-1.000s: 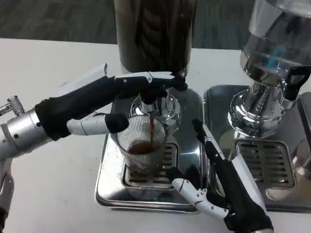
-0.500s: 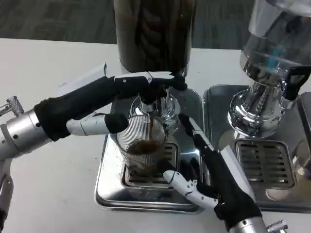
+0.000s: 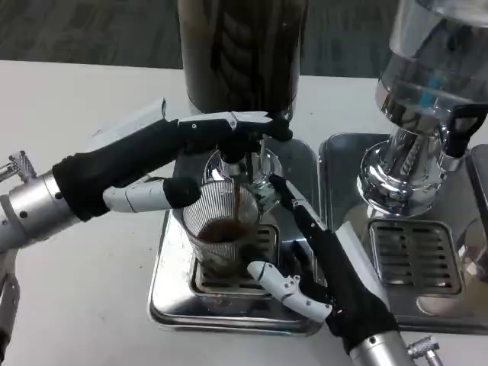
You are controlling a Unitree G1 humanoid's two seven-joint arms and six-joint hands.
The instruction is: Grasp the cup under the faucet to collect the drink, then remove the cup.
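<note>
Cup [image 3: 221, 232]: clear ribbed glass, upright on the grille of the left drip tray [image 3: 171, 293], directly below the faucet [image 3: 235, 164]; dark liquid covers its bottom
Stream: a thin brown line of drink runs from the faucet down into the cup
Dispenser [image 3: 242, 53]: dark-filled clear tank at the rear of the left tray, its chrome base just behind the cup
Left hand [image 3: 191, 164]: reaches in from the picture's left; upper fingers extended across the faucet lever [image 3: 255, 126], lying on it; a lower finger [image 3: 152, 194] with a black tip hovers above the cup's left rim
Left hand finger state: fingers spread wide, above and beside the cup, not closed round it; contact with the lever appears firm, but whether they press it cannot be told
Right hand [image 3: 328, 267]: comes in from the lower right over the left tray, just right of the cup
Right hand finger state: fingers apart, holding nothing; one long finger [image 3: 293, 210] points up past the cup's right side, a white one [image 3: 278, 282] lies low by the cup's base; whether either touches the glass cannot be told
Second dispenser [image 3: 431, 84]: clear tank on a chrome pedestal, on the right tray [image 3: 343, 152], well apart from the cup
Table [image 3: 69, 114]: white surface under both trays
</note>
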